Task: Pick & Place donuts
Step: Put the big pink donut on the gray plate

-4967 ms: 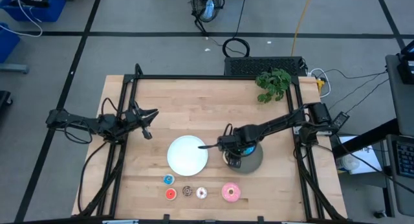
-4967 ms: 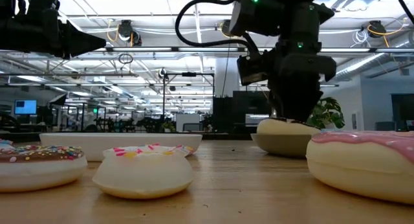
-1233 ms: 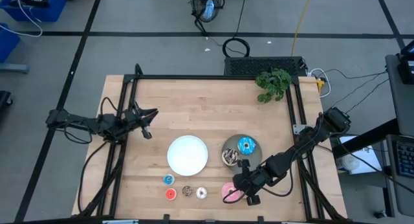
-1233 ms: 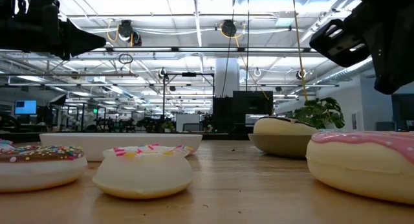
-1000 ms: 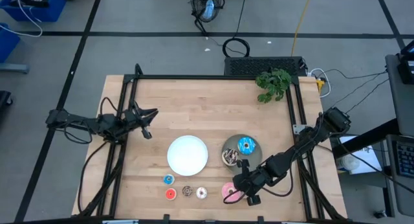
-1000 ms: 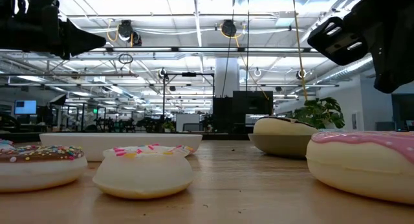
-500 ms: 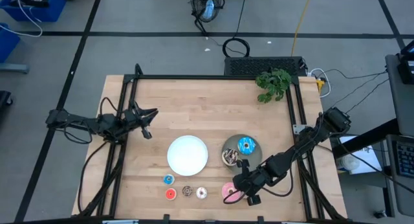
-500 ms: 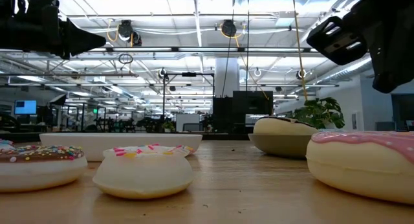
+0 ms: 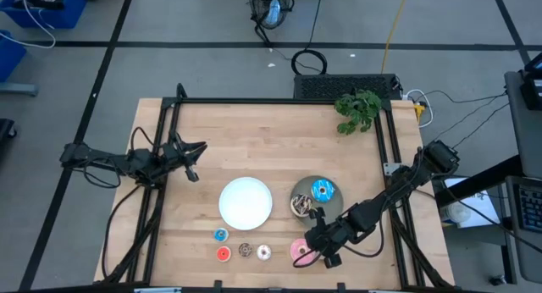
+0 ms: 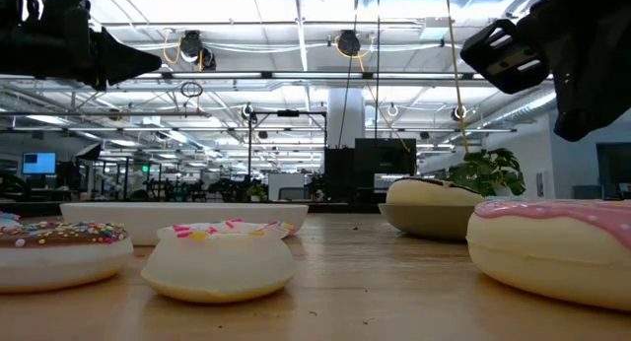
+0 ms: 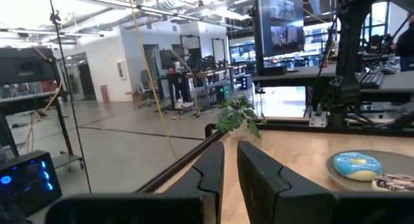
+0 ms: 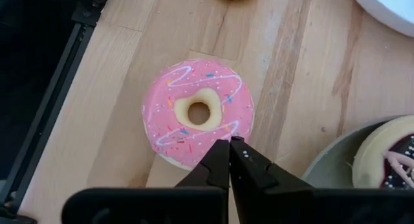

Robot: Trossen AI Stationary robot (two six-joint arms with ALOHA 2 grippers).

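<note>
The pink donut lies flat on the wood near the table's front edge and fills the right of the low view. My right gripper hangs shut just above that donut's right rim and touches nothing. A blue donut and a dark brown one lie on the grey plate. Several tiny donuts sit at the front: blue, red, brown and whitish-pink. My left gripper waits at the table's left, its fingers a narrow gap apart.
An empty white plate lies left of the grey plate. A green plant stands at the far right corner. Black frame rails run along the table's sides. Bare wood stretches across the far half of the table.
My right gripper has moved from the grey plate toward the table's front, above the pink donut, and closed. The donuts have not moved.
</note>
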